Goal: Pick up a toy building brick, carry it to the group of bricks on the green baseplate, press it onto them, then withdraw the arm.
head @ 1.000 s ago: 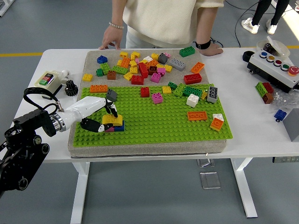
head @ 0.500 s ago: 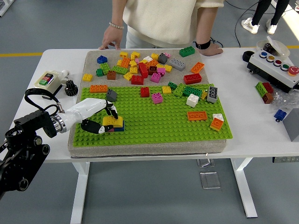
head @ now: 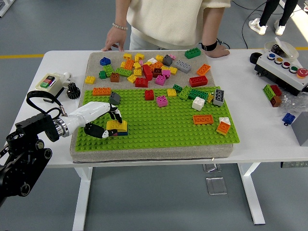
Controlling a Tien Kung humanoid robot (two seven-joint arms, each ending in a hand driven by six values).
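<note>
Pressing appears to be the step in hand: the left hand (head: 107,126), white-shelled with black fingers, is half open against a yellow plastic building brick (head: 117,125) at the near-left part of the green studded baseplate (head: 168,125). That brick sits on top of a small stack whose lower brick shows blue (head: 121,133) at its base, so it is seated on the group rather than carried above it. One finger lies over the top of the yellow brick and another curls low against its left side, a pose that suits pushing down while steadying the stack. Whether the studs are fully engaged cannot be told from this view. Loose bricks of many colours (head: 144,70) lie scattered on the grey mat beyond the baseplate, well apart from the stack, as supply for further picks. A person stands at the far side of the white surface (head: 269,125), one hand (head: 114,38) and the other hand (head: 217,49) resting on its far edge, clear of the work. In my judgement the remaining steps are release and withdrawal; lifting too sharply could pull the stack loose.
</note>
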